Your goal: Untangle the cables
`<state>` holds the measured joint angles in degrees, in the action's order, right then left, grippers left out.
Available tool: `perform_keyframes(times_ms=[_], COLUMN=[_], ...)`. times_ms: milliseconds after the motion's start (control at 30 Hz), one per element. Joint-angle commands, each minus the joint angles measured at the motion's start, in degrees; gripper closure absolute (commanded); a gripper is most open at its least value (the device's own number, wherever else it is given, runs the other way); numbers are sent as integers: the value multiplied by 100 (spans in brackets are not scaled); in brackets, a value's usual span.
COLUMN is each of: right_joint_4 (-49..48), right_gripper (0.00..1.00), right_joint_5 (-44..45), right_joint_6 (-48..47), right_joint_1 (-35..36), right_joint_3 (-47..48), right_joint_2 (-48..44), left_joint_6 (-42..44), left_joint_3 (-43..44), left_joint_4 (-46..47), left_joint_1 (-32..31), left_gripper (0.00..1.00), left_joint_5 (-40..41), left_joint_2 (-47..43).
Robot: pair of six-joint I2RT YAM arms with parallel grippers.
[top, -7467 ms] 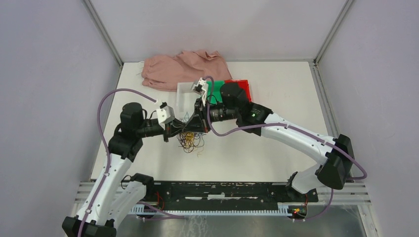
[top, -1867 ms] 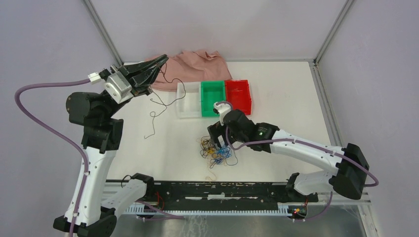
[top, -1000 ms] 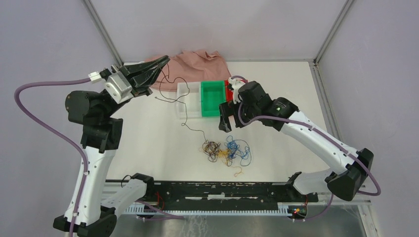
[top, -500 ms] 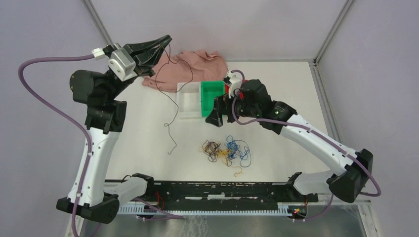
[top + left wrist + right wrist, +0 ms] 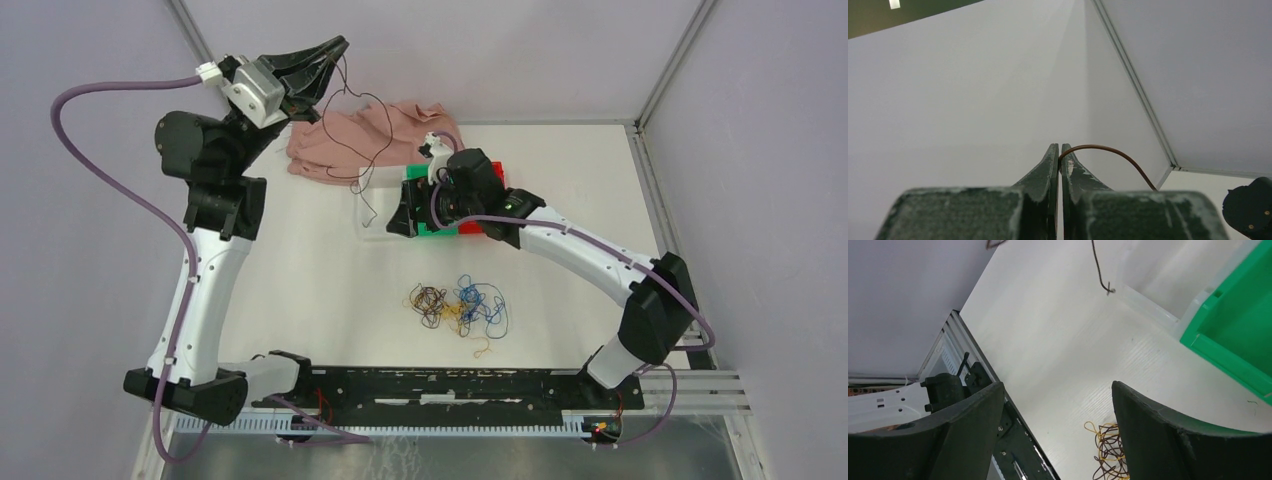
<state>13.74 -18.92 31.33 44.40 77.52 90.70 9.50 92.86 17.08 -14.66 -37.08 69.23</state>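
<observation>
My left gripper is raised high at the back left, shut on one end of a dark brown cable. The strand loops down and its free end hangs over the clear bin. In the left wrist view the fingertips meet and the brown cable curves out to the right. My right gripper hovers open beside the strand's lower end, with nothing between its fingers. The cable's tip dangles ahead of it. A tangle of blue, yellow and brown cables lies on the table.
A pink cloth lies at the back. The green bin and a red bin sit beside the clear bin, partly under my right arm. A loose yellow strand lies near the front rail.
My left gripper rose and moved back, lifting the brown cable off the table so it now hangs over the clear bin. My right arm moved back over the bins.
</observation>
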Motion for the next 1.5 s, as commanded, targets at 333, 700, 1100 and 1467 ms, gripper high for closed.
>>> perform_keyframes(times_ms=[333, 700, 1100, 1467], right_joint_4=[-302, -567, -603, -287], right_gripper=[20, 21, 23, 23], right_joint_5=[642, 620, 767, 1112], right_joint_6=[-137, -6, 13, -132], right_joint_1=[-299, -561, -846, -1033], right_joint_3=[195, -281, -1023, -1365], right_joint_2=[189, 40, -559, -1250], left_joint_6=[691, 467, 910, 1891], left_joint_3=[873, 1139, 533, -868], left_joint_4=[274, 557, 556, -728], left_joint_1=[-20, -24, 14, 24], left_gripper=[97, 97, 97, 97], left_joint_5=[618, 808, 911, 1256], left_joint_2=[1234, 1693, 1735, 1347])
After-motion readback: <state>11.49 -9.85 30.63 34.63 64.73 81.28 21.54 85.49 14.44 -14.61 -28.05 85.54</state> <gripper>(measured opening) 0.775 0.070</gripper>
